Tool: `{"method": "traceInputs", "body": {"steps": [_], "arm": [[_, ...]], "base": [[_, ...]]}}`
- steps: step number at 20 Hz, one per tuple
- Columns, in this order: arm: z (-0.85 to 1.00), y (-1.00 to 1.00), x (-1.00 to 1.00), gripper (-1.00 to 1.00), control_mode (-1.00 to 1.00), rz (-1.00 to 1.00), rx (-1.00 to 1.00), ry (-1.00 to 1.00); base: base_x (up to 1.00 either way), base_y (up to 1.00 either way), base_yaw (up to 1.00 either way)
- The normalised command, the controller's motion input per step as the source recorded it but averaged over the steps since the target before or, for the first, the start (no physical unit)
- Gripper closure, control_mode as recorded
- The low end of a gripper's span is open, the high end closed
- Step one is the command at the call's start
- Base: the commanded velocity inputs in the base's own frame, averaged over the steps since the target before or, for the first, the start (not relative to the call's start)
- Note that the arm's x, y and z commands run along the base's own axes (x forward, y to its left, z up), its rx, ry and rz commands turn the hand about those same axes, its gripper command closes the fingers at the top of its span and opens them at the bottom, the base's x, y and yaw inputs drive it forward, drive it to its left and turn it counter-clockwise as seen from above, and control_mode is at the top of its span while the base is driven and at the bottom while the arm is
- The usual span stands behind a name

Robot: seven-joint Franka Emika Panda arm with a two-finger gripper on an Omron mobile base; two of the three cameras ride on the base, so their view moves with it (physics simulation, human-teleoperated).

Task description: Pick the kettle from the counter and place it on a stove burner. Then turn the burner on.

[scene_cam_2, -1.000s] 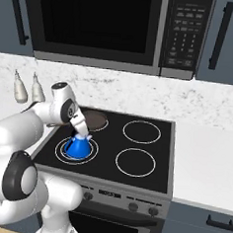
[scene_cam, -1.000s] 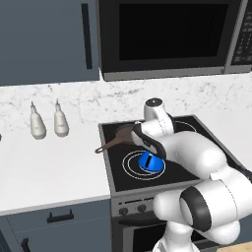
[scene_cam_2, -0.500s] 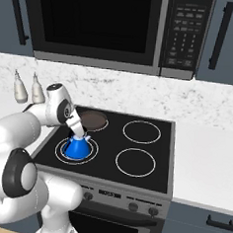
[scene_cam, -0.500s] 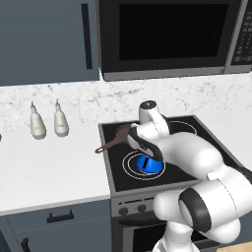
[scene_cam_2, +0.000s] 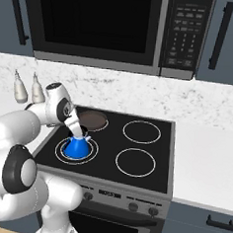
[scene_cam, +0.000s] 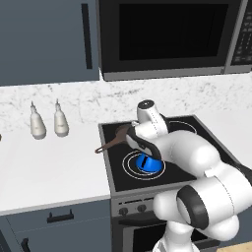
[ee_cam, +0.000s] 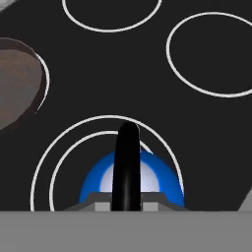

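Note:
The blue kettle (scene_cam: 149, 164) (scene_cam_2: 77, 149) stands upright inside the double-ringed stove burner (scene_cam: 129, 165) (scene_cam_2: 62, 153) at the cooktop's front left. My gripper (scene_cam: 144, 153) (scene_cam_2: 79, 133) reaches down from above and is shut on the kettle's black arched handle. In the hand view the handle (ee_cam: 126, 162) runs straight up the middle over the blue body (ee_cam: 157, 174), and the burner's rings (ee_cam: 48, 160) are white, not glowing. The white counter (scene_cam: 49, 167) lies left of the stove.
A dark brown frying pan (scene_cam: 120, 134) (scene_cam_2: 92, 119) (ee_cam: 15, 86) sits on the rear left burner, its handle reaching over the counter. Two cream bottles (scene_cam: 37, 126) (scene_cam: 60, 122) stand by the backsplash. Knobs (scene_cam_2: 131, 207) line the stove front. A microwave (scene_cam_2: 96, 25) hangs above.
The kettle was already upright in my grip a second ago; it still stands level on the burner. The arm's wrist has shifted slightly left.

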Motion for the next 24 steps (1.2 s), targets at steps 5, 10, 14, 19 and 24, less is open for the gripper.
{"method": "traceInputs", "body": {"steps": [5, 10, 14, 19, 24], "arm": [[0.00, 0.00, 0.10, 1.00, -1.00, -0.12, 0.00, -0.01], [-0.01, 0.08, 0.04, 1.00, -1.00, -0.14, -0.02, 0.00], [-0.06, 0.20, 0.00, 1.00, -1.00, -0.14, -0.03, 0.00], [-0.10, 0.24, 0.00, -1.00, -1.00, -0.14, -0.04, 0.00], [-0.13, 0.08, 0.00, -1.00, -1.00, -0.12, -0.03, 0.00]], "base": [[0.00, 0.00, 0.00], [0.00, 0.00, 0.00], [0.00, 0.00, 0.00], [0.00, 0.00, 0.00], [0.00, 0.00, 0.00]]}}
